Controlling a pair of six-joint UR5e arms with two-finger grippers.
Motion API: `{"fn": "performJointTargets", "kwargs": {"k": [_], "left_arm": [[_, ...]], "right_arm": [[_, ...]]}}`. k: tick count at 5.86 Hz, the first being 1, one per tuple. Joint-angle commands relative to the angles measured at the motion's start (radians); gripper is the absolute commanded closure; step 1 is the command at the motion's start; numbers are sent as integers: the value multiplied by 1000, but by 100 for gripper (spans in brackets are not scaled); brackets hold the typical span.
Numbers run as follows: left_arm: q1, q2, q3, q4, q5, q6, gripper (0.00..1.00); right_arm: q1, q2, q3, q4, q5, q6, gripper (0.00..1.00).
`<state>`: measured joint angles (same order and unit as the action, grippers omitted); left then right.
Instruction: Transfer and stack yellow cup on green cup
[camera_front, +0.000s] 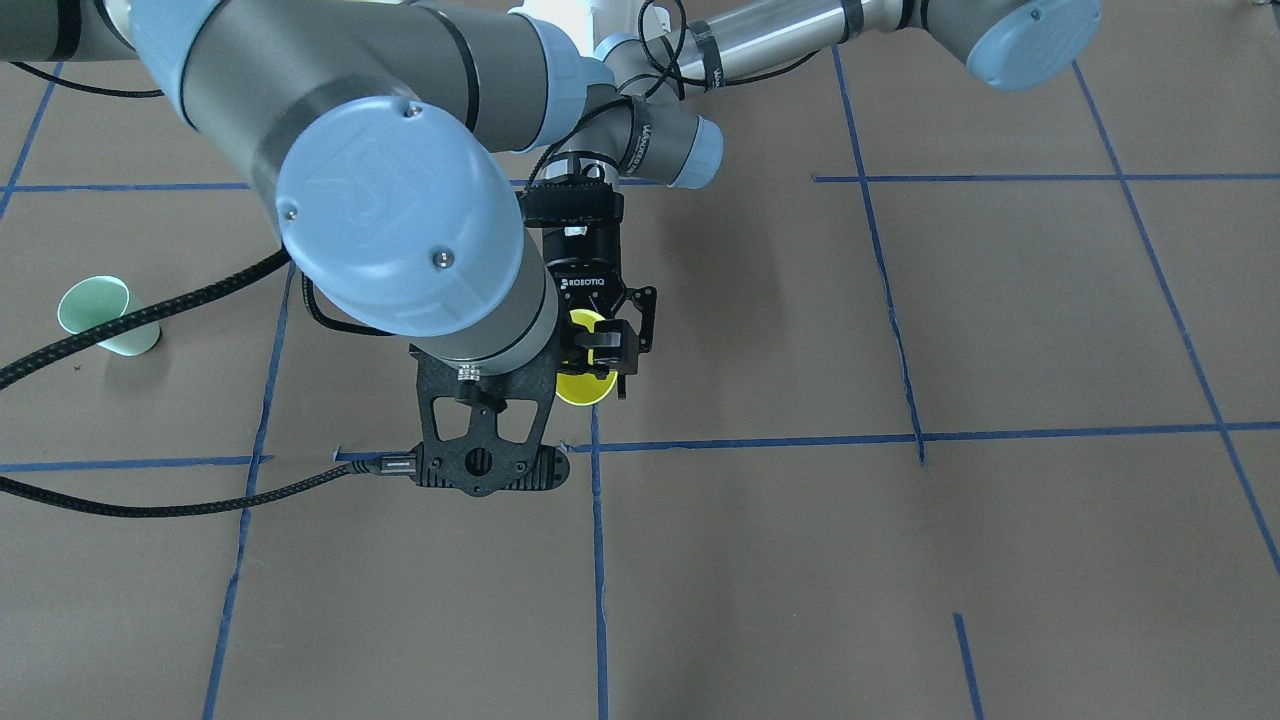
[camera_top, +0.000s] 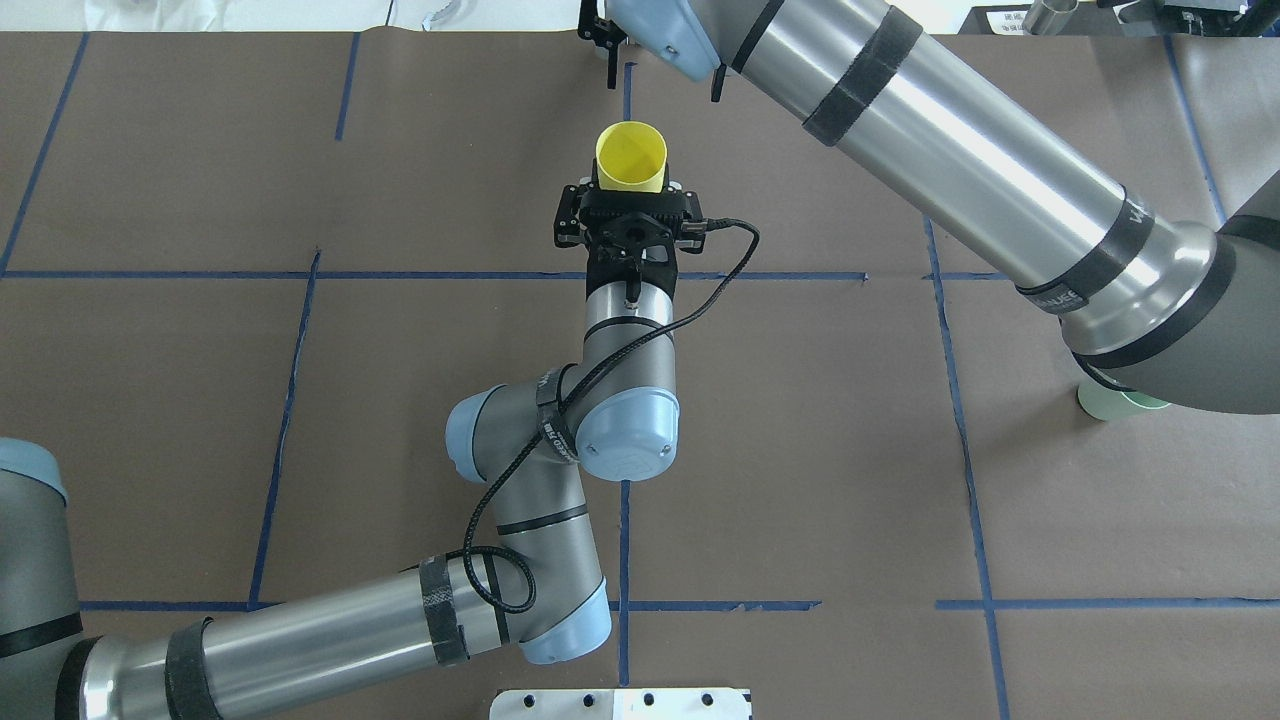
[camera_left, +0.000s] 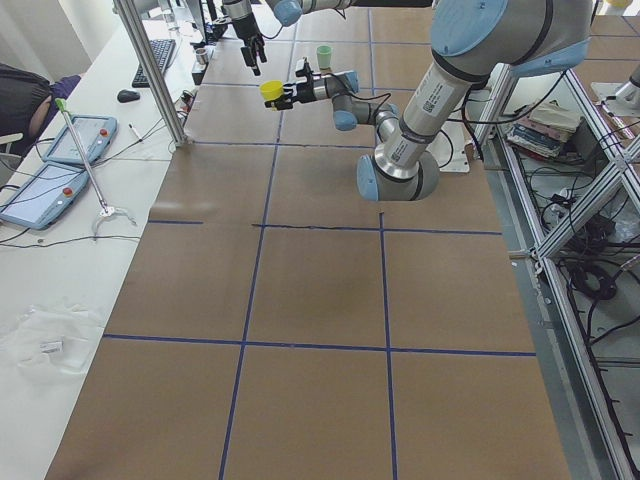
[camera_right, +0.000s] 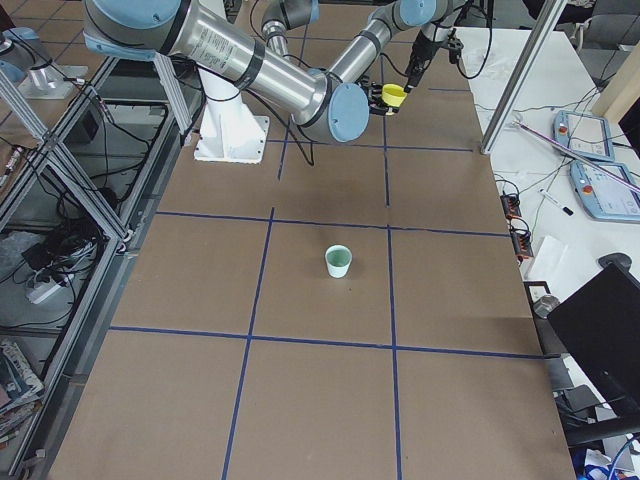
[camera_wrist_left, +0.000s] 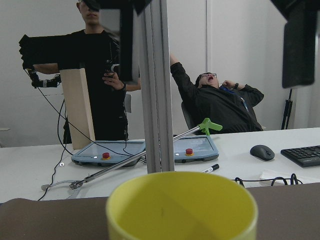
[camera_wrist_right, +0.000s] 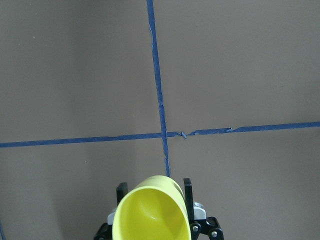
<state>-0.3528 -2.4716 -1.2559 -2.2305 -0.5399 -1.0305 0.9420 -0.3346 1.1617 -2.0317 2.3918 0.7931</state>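
While the left gripper (camera_front: 600, 350) is clamped on the yellow cup (camera_front: 580, 388), held upright off the table, midway along, toward the operators' edge | right gripper (camera_top: 663, 88) spread, empty, seemingly just above it | green cup (camera_right: 339, 261) upright, well apart toward the right end | handover, carry and stacking all remain.

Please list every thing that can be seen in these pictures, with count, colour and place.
yellow cup: one, bright yellow, upright in the left end effector
green cup: one, pale green, upright on the table
table: one, brown, with blue tape lines
tablets: two, grey, side desk
mouse: one, black, side desk
people: two, in black, behind side desk
left end effector: one, black, shut on the yellow cup
right end effector: one, black, open, near the yellow cup
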Motion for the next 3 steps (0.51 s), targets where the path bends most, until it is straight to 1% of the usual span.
{"fn": "performJointTargets", "kwargs": {"k": [1, 2, 3], "left_arm": [[0, 3, -2, -3, 0, 0, 58], [0, 3, -2, -5, 0, -2, 58], [0, 3, -2, -11, 0, -2, 58]], "right_arm": [[-2, -3, 9, -13, -2, 0, 4], [-8, -4, 7, -25, -3, 0, 9], [-41, -10, 1, -25, -26, 0, 12]]}}
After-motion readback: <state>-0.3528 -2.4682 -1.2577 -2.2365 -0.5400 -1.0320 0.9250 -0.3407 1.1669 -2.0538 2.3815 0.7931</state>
